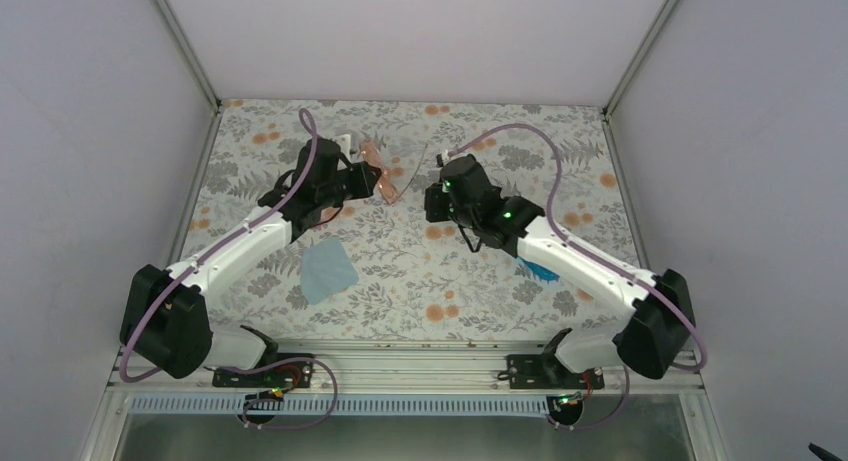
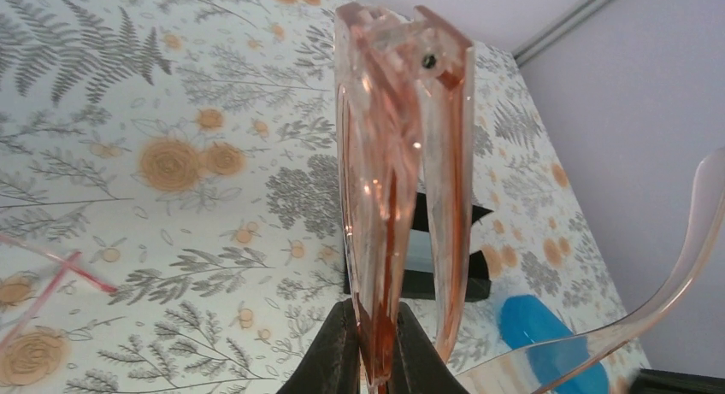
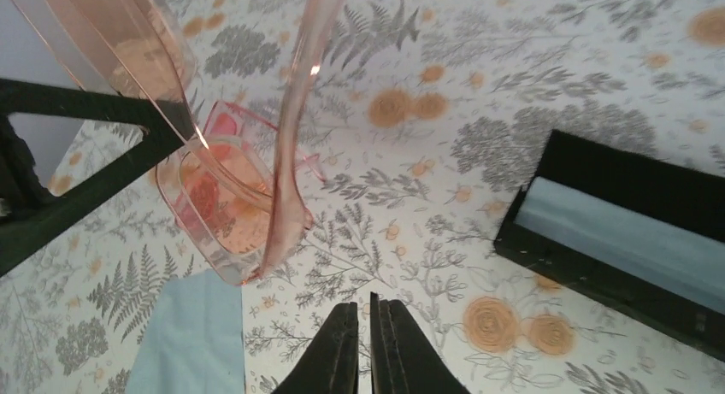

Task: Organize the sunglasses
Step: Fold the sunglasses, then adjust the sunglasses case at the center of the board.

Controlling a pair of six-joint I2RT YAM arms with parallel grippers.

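Plain pale walls (image 1: 60, 131) enclose the table (image 1: 430, 271) on 3 sides; its cover shows grey ferns and orange blossoms; an aluminium rail (image 1: 400, 353) runs along its near edge.

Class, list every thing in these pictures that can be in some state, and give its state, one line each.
sunglasses: held up off the table, one arm swung out
left gripper: shut on the sunglasses
right gripper: shut, holding nothing
light blue cloth: lying flat on the table
blue case: on the table; open or closed unclear
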